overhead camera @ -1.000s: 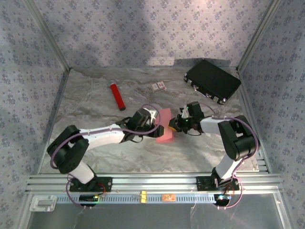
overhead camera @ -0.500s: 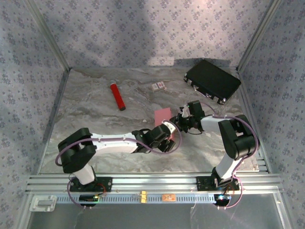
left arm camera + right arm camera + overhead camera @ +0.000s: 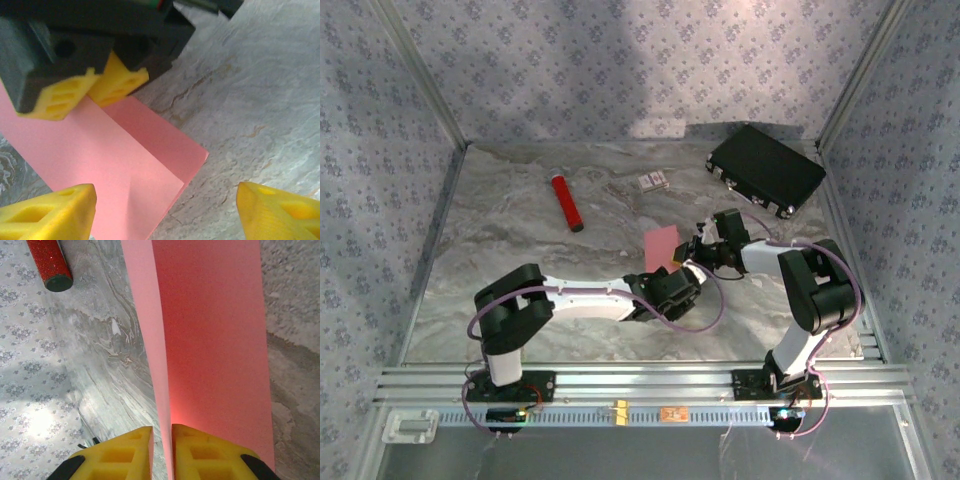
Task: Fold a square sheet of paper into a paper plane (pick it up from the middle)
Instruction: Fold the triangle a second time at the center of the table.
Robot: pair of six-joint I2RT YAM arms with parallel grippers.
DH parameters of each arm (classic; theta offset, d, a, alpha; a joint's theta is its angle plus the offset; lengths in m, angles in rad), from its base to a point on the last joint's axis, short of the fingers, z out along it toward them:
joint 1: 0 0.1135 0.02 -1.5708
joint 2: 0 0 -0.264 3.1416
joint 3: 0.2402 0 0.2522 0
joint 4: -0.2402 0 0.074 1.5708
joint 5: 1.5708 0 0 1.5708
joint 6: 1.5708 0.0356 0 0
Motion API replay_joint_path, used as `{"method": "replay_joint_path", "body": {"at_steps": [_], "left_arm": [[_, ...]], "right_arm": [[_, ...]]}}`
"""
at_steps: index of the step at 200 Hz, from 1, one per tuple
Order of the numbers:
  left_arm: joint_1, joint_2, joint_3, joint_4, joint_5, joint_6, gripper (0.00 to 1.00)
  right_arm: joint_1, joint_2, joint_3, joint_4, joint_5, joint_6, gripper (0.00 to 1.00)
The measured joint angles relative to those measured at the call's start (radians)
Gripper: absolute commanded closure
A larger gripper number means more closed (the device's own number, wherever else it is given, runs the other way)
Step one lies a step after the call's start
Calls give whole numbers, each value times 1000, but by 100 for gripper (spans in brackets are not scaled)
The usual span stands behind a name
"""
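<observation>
Early stage. Pink square sheet of paper (image 3: pixel 215 340) near table middle, seems folded over once; no nose or wings yet. Right tool (image 3: pixel 170 440) nearly closed, pinching sheet's edge. Left tool (image 3: pixel 165 207) wide open, holding nothing, hovering at sheet's corner.

Marbled table (image 3: pixel 520 250) bears red cylinder (image 3: pixel 566 202); card (image 3: pixel 653 181); black case (image 3: pixel 766 169).

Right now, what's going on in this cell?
The right hand is pinched shut on one edge of the pink sheet, which is folded over on itself, two layers showing. The left hand sits open at the sheet's free end, fingers spread wide, gripping nothing. No plane shape yet. The red cylinder, small card and black case lie farther back, untouched.
</observation>
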Motion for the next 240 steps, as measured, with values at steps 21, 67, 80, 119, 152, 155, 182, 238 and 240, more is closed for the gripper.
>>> {"method": "replay_joint_path", "body": {"at_steps": [21, 67, 80, 119, 152, 155, 182, 238, 240], "left_arm": [[0, 15, 3, -18, -19, 10, 31], [0, 26, 13, -26, -38, 18, 45], [0, 26, 14, -25, -41, 18, 48], [0, 26, 14, -21, -42, 13, 64], [0, 26, 14, -21, -44, 4, 79], [0, 26, 14, -19, -44, 0, 80], [9, 23, 12, -11, -35, -25, 93], [110, -72, -81, 64, 154, -115, 100], [116, -77, -85, 70, 165, -120, 100]], "right_arm": [[-1, 0, 1, -3, 0, 0, 82], [-1, 1, 1, -7, 0, 0, 82], [-1, 2, 2, -8, 0, 0, 82], [-1, 2, 2, -16, 0, 0, 81], [-1, 2, 2, -18, 0, 0, 81], [-1, 2, 2, -19, 0, 0, 81], [-3, 2, 2, -26, 1, 0, 80], [-29, -41, -6, -74, 56, -23, 72], [-31, -49, -8, -78, 61, -24, 72]]}}
